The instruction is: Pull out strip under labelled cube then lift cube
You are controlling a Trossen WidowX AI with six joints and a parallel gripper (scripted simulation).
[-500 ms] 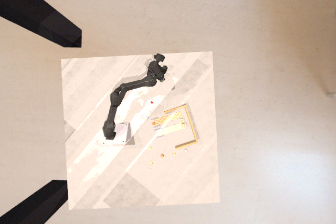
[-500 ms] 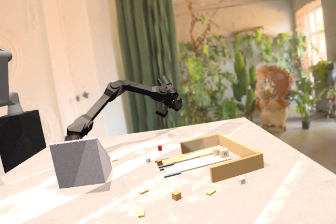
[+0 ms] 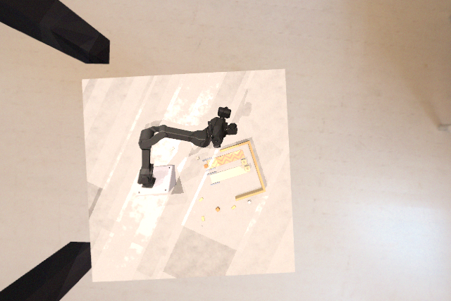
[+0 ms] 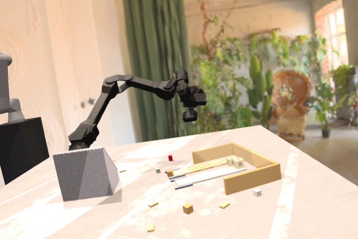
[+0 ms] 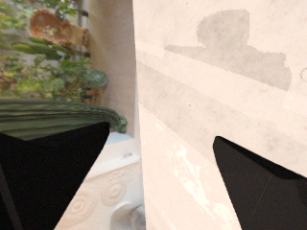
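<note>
A zigzag-patterned strip (image 3: 226, 158) (image 4: 202, 167) and a plain cream strip (image 3: 227, 175) (image 4: 208, 176) lie side by side. A cube marked R (image 3: 247, 168) (image 4: 239, 163) is at the far end of the cream strip and looks to rest on it. A second cube (image 3: 243, 161) (image 4: 230, 161) stands close beside it near the zigzag strip's end; its mark is too small to read, and which strip bears it is unclear. My gripper (image 3: 228, 120) (image 4: 195, 107) (image 5: 161, 134) is open and empty, high above the table, off to the zigzag strip's side.
A three-sided wooden wall (image 3: 256, 166) (image 4: 251, 179) surrounds the cube end. An orange block (image 3: 206, 166) (image 4: 169, 173) touches or nearly touches the zigzag strip's near end. A red cylinder (image 4: 170, 158), an orange cube (image 3: 218, 209) (image 4: 188, 208) and a grey wedge (image 4: 86, 172) stand outside the wall.
</note>
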